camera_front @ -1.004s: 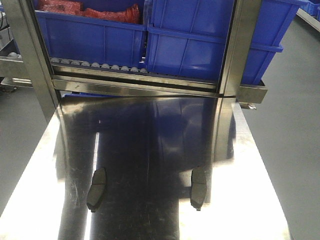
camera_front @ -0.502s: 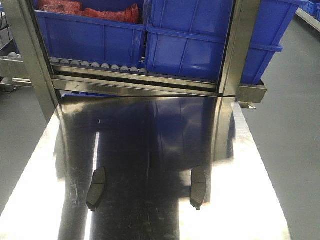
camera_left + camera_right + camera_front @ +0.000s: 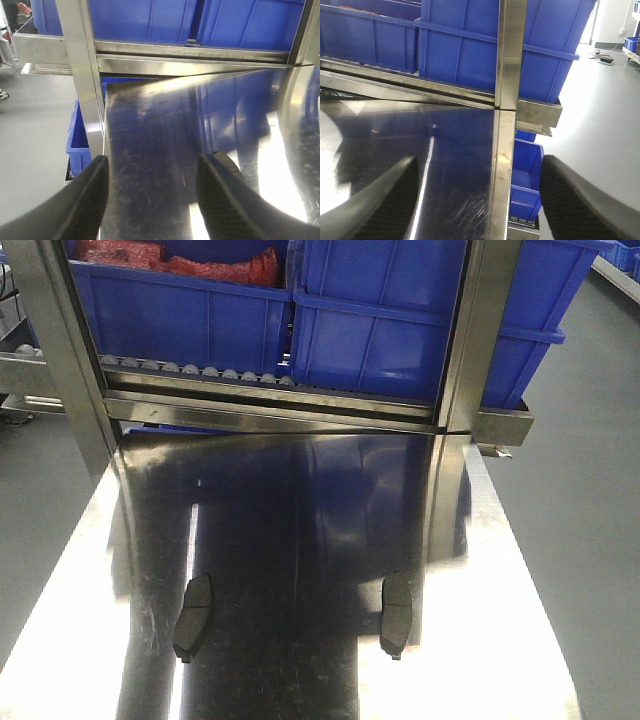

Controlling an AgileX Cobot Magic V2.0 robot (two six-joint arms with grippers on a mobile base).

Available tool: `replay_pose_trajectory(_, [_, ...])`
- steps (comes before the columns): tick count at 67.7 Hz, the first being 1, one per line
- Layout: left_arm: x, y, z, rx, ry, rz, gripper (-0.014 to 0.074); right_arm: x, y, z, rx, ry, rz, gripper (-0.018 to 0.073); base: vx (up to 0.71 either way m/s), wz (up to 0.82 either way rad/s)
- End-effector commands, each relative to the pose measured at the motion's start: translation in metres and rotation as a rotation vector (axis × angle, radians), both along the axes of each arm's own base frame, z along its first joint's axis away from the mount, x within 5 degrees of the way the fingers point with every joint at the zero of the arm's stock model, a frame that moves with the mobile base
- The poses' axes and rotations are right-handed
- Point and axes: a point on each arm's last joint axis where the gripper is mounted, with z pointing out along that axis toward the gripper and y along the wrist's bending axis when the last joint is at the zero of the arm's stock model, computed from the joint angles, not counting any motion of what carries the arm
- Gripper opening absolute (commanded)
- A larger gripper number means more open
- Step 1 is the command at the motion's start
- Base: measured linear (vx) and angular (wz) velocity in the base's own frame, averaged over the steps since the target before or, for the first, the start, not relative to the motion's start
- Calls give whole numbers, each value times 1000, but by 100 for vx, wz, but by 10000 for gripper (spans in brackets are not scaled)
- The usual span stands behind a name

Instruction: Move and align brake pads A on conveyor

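Brake pads A (image 3: pixel 193 617) (image 3: pixel 397 613): 2 lie well apart on the steel table (image 3: pixel 300 510). Behind, 1 blue bin (image 3: pixel 180 315) holds red items (image 3: pixel 225 262). Left gripper (image 3: pixel 152 200) and right gripper (image 3: pixel 475 200) gape, empty.

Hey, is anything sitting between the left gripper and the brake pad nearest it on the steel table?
Nothing visible does. The left gripper hangs open over bare steel table, and the brake pad peeks out right beside one finger. Where the conveyor is can't be told from these views, so the path to it cannot be judged.
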Motion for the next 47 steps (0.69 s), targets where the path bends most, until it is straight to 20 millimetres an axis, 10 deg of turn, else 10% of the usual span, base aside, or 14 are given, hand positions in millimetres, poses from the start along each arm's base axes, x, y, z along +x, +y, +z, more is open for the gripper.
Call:
replay_pose_trajectory(1, [1,0,13,-16,-81,-3,391,1,0,15,-3,-88,2,488,0,0])
replay_pose_trajectory(28, [5,0,20,-101,-120,18,388,1,0,15,-3,-88,2,488,0,0])
replay_pose_trajectory(47, [56,-3,43,-24,148,57,388,1,0,15,-3,-88,2,488,0,0])
